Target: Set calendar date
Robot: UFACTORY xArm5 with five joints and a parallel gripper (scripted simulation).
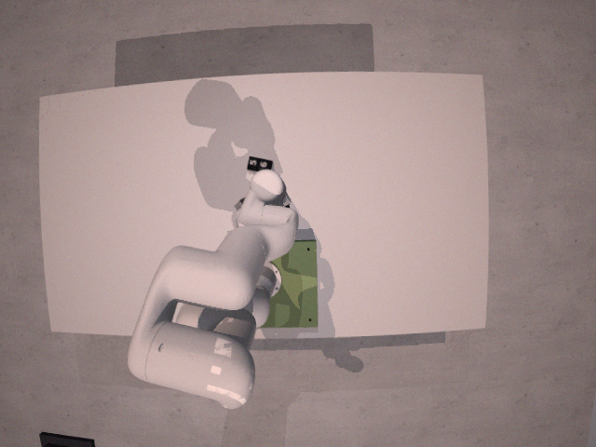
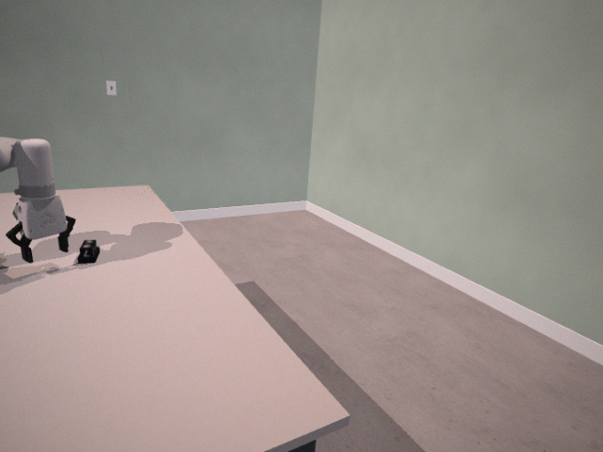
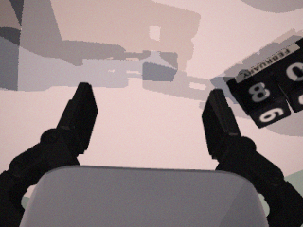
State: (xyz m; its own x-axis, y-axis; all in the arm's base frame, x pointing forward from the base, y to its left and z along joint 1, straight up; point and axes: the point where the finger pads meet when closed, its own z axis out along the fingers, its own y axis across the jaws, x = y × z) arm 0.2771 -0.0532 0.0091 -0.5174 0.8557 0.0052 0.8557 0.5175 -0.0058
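- Gripper (image 2: pixel 46 251) (image 3: pixel 151 99): jaws wide, nothing held.
- R cube (image 3: pixel 298 73): cut off at wrist-view edge; digit partly legible.
- Tray (image 3: pixel 267 61): month strip reads FEBRUARY, inverted; far end n/v.

the two cubes (image 1: pixel 260 164) (image 2: pixel 89 251) (image 3: pixel 272 101) sit side by side in the tray (image 3: pixel 269 62), on the table (image 1: pixel 394 192) (image 2: pixel 160 350) (image 3: pixel 142 128)
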